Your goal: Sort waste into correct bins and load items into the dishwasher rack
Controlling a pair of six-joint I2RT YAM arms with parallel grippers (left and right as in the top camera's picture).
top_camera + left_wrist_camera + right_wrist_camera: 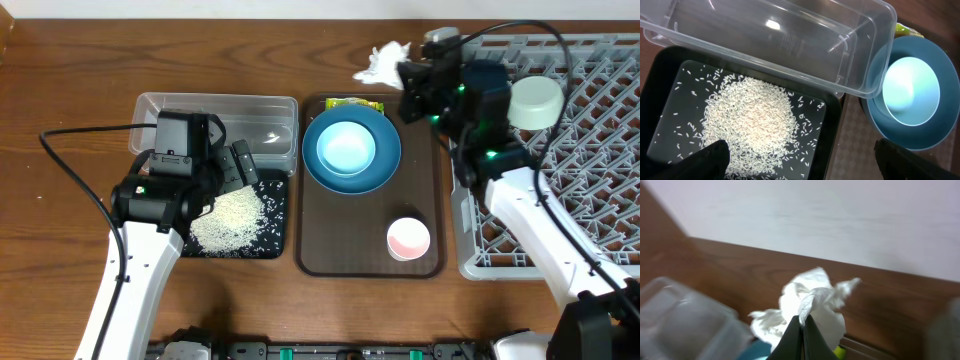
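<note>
The crumpled white tissue (383, 62) (815, 297) is at the back of the table, and my right gripper (406, 78) (802, 324) is shut on a fold of it. Below it lies the yellow-green snack wrapper (355, 103) (840, 353). Loose rice (228, 218) (747, 117) is piled in the black tray (278, 232) (655, 85), beside the clear tub (220, 118) (775, 45). My left gripper (228, 170) (802, 162) hangs open over the tray's back edge, holding nothing. A light-blue bowl (346, 147) (912, 90) sits on the blue plate (385, 165) (940, 142). The pink cup (408, 238) stands in front of the plate. A mint-white bowl (537, 100) is in the grey rack (590, 170).
The plate, cup and wrapper all rest on a brown serving tray (340, 230) between the black tray and the rack. My right arm reaches across the rack's left edge. A black cable loops over the table at far left.
</note>
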